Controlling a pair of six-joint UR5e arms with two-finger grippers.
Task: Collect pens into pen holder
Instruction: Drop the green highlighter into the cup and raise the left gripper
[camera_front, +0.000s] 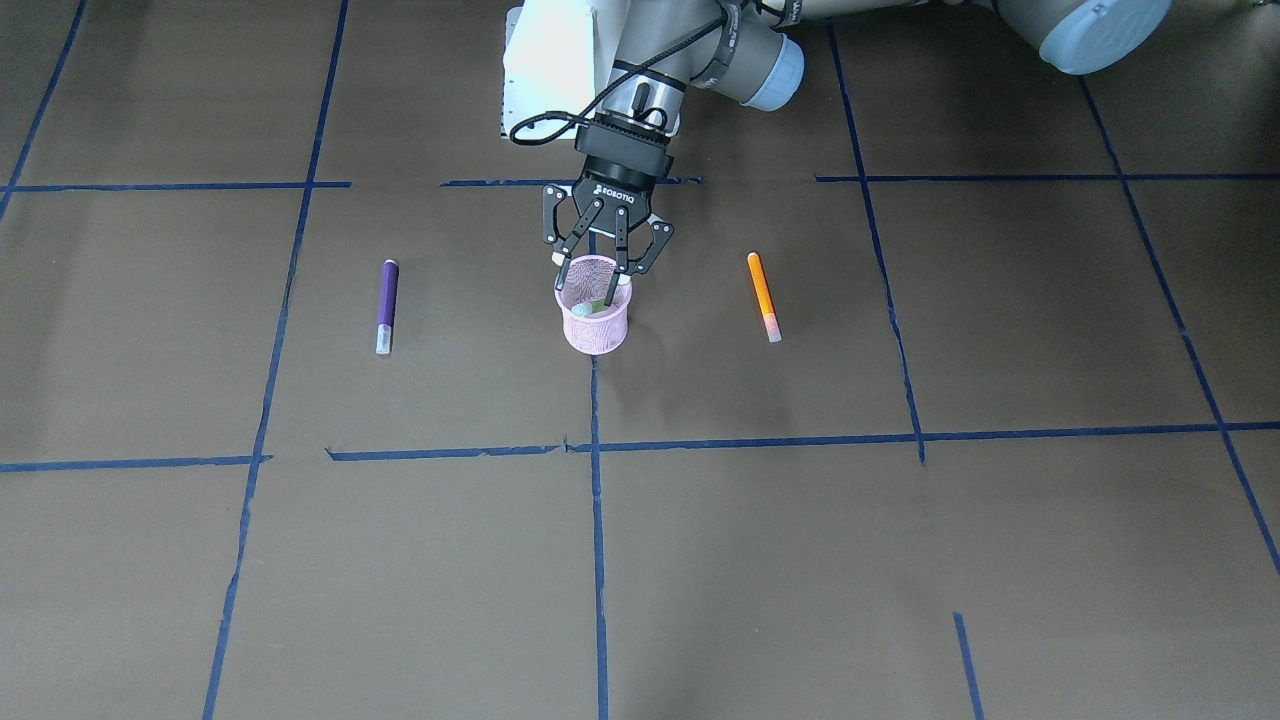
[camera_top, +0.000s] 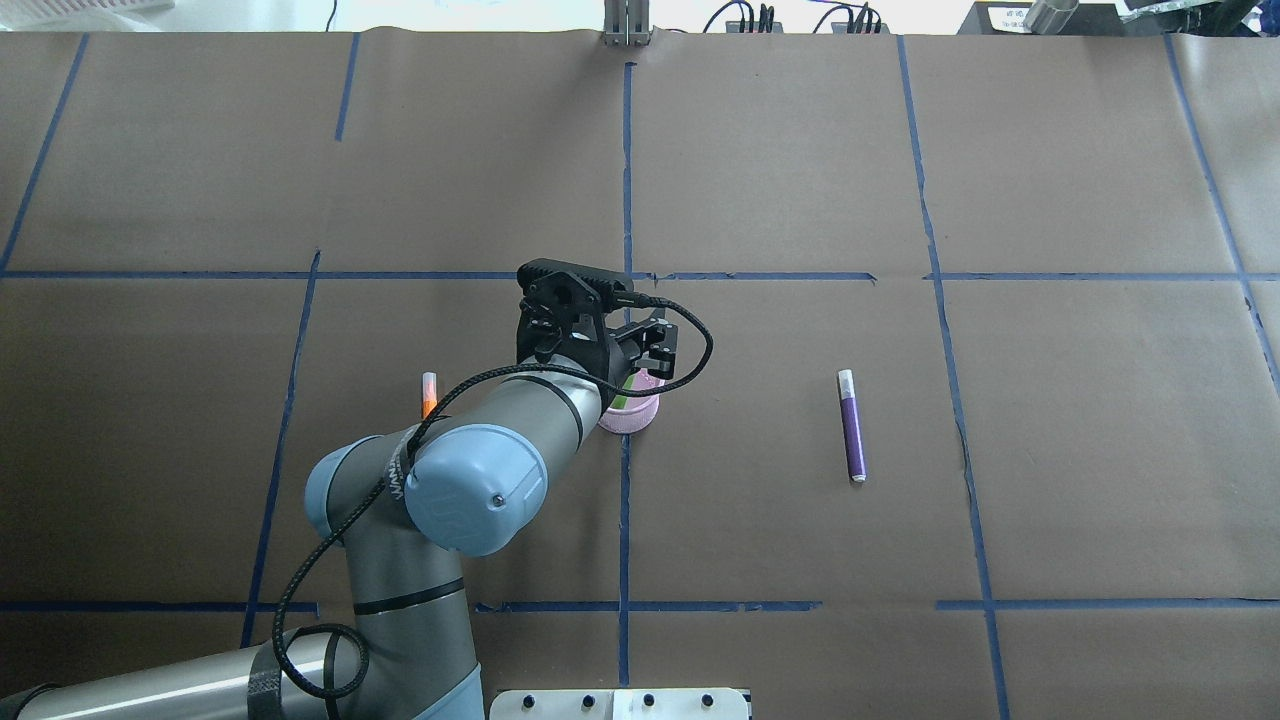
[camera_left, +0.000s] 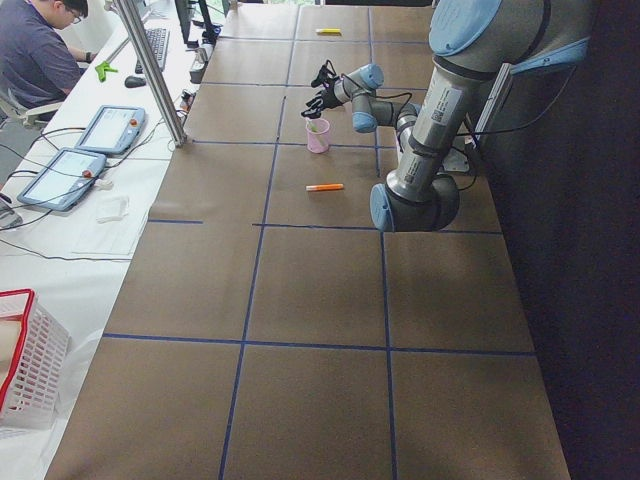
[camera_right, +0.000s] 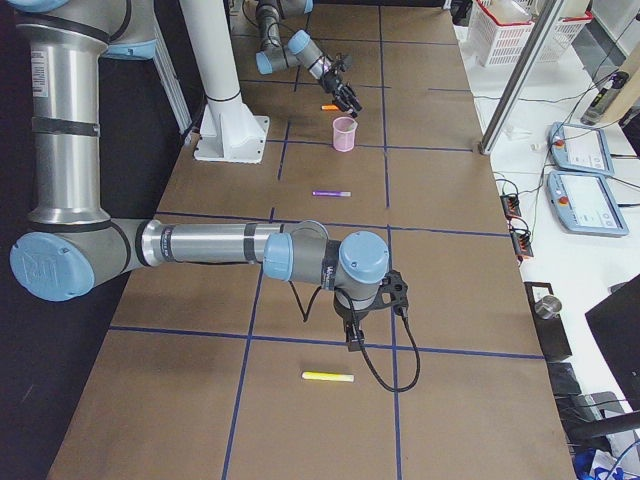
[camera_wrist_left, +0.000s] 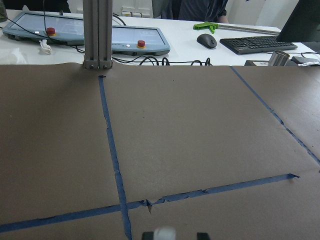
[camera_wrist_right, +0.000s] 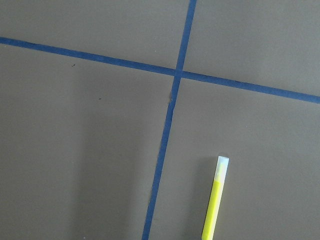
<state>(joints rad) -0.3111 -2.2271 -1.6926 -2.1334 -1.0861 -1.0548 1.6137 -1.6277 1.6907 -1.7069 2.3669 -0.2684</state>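
Observation:
The pink mesh pen holder (camera_front: 600, 335) stands at the table's middle and also shows in the overhead view (camera_top: 634, 417). My left gripper (camera_front: 592, 288) hangs right over its mouth, jaws open, fingertips at the rim. The green pen (camera_front: 596, 306) leans inside the holder, its pale cap (camera_wrist_left: 165, 233) between the spread fingertips in the left wrist view. The purple pen (camera_front: 386, 305) lies flat to the holder's left in the front view and the orange pen (camera_front: 764, 296) to its right. My right gripper (camera_right: 352, 335) shows only in the right side view, and it is open.
A yellow pen (camera_wrist_right: 215, 200) lies on the paper under the right wrist camera, near a blue tape cross (camera_wrist_right: 175, 75); it also shows in the right side view (camera_right: 328, 377). The white robot base (camera_front: 545, 60) stands behind the holder.

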